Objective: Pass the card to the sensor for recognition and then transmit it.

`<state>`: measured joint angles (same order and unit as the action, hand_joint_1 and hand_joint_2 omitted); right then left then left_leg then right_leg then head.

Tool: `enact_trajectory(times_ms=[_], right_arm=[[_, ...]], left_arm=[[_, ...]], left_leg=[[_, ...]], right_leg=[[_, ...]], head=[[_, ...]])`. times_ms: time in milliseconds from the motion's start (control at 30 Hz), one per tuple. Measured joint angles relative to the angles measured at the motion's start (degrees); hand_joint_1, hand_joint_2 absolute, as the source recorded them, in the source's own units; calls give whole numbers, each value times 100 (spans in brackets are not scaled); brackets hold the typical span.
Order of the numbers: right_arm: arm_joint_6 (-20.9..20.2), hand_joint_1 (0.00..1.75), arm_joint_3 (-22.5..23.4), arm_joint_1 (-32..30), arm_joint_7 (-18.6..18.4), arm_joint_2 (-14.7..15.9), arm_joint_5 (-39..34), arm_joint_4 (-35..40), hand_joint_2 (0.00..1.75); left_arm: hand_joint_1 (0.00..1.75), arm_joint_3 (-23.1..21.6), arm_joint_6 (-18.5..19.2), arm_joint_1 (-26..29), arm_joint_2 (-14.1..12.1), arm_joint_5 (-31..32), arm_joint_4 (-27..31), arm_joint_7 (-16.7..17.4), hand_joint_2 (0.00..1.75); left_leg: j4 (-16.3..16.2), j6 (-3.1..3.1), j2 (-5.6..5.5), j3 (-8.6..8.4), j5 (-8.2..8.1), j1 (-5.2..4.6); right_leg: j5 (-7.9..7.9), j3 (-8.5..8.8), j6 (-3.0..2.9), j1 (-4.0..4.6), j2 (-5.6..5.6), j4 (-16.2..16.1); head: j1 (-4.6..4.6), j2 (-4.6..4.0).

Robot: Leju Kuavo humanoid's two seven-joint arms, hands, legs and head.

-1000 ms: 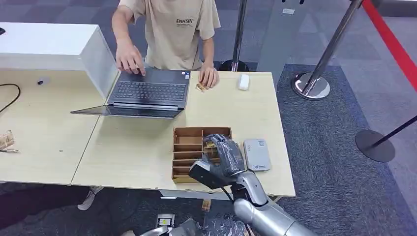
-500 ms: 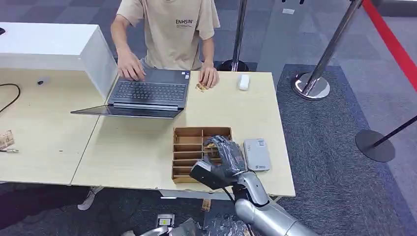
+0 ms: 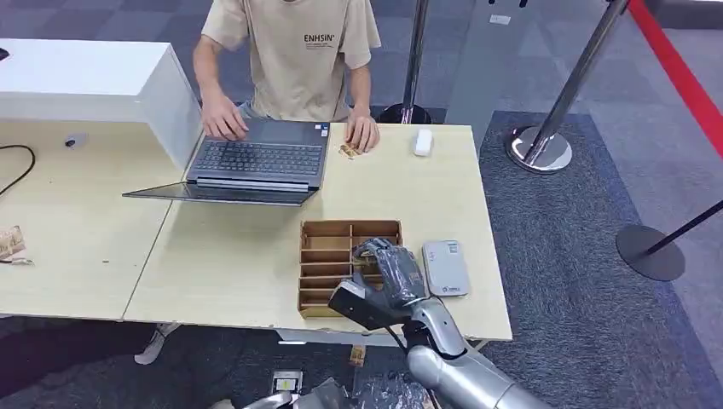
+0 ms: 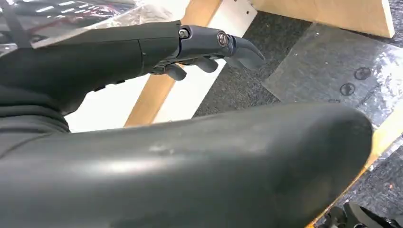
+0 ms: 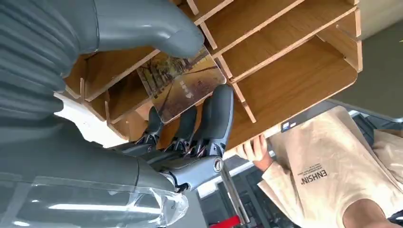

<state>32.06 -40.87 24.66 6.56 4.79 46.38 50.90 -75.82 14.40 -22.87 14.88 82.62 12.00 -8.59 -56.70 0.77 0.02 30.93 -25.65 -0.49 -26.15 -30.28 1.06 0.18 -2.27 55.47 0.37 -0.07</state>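
One card (image 5: pixel 183 83) stays pinched by right robot hand (image 3: pixel 390 271).

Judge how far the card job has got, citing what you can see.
Done: the right hand pinches the card between thumb and fingers, at the wooden tray. In hand: getting it out of the tray. Left: presenting it to the grey sensor beside the tray, then handing it on.

One wooden card rack (image 3: pixel 328 256), one card (image 5: pixel 183 85), one white sensor (image 3: pixel 445 267), one laptop (image 3: pixel 256 162), one person (image 3: pixel 294 51), three stanchion bases (image 3: pixel 537 149).
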Motion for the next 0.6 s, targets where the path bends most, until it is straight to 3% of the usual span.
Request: enact_trajectory(times_ms=[467,533,600], right_arm=[[-17,94,-7,3,4,15,-24,0,175],[-17,140,-7,5,11,20,-24,0,175],[-17,145,-7,12,18,22,-24,0,175]], left_arm=[[0,0,20,-1,-2,17,0,-50,0],[0,-2,20,-1,-2,17,2,-52,0],[0,-2,20,-1,-4,17,2,-52,0]], left_leg=[[0,0,0,0,0,0],[0,0,0,0,0,0],[0,0,0,-1,0,0]], right_leg=[[0,0,0,0,0,0],[0,0,0,0,0,0],[0,1,0,0,0,0]], head=[[-2,0],[-2,0],[0,0]])
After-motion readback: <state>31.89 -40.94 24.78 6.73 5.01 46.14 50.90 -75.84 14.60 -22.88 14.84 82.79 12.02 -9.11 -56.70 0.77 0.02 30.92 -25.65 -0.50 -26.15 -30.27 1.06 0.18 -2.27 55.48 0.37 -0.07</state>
